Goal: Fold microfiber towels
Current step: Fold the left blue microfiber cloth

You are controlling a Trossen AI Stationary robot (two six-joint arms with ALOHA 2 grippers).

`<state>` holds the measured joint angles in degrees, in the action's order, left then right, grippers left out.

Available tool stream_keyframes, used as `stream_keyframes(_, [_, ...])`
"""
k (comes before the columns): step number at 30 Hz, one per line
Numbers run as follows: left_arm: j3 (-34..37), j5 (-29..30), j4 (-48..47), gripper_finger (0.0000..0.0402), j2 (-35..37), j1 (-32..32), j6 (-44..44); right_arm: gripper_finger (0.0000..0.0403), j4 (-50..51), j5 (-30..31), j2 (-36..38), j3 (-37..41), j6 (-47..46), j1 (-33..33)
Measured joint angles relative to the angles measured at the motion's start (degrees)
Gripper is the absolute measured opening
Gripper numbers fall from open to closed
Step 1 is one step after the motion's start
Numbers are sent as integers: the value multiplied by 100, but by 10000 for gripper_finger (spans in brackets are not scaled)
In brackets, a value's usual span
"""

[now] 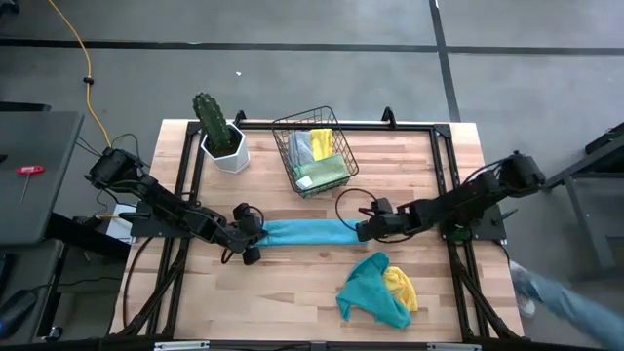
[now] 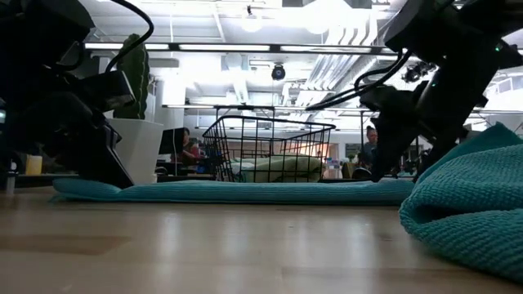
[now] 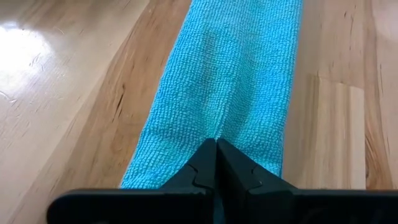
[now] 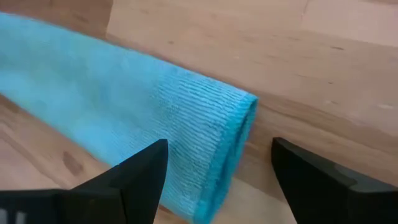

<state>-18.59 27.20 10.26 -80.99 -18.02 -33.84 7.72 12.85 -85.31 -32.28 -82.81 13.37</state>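
At the centre of the high view, a long teal-blue microfiber towel lies flat on the wooden surface. The left pincer clamps its left end, anchoring the fold; the right pincer stands open at the other end.

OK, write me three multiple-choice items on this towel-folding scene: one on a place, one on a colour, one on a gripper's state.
1. Where does the wire basket stand?
A. beside the potted cactus
B. on the floor
C. under the left arm

2. What colour is the towel stretched between the grippers?
A. grey
B. teal-blue
C. yellow

3. How is the right gripper?
A. shut on the towel
B. out of view
C. open at the towel's end

Key: 1 A, the high view shows them side by side. 2 B, both wrist views show it. 3 C, its fingers stand apart while the left gripper pinches the other end.
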Motion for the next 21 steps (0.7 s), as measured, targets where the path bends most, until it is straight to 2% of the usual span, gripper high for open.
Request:
stream_keyframes(6, [0, -2, 0, 1, 0, -1, 2, 274, -274, 312, -241, -13, -217, 112])
stream_keyframes(9, [0, -4, -7, 1, 0, 0, 4, 254, -324, 378, -220, -1, -283, 186])
stream_keyframes(16, [0, -3, -20, 1, 0, 0, 38, 151, -298, 524, -313, 8, -522, 350])
stream_keyframes(21, [0, -2, -12, 1, 0, 0, 17, 68, -270, 526, -322, 12, -111, 358])
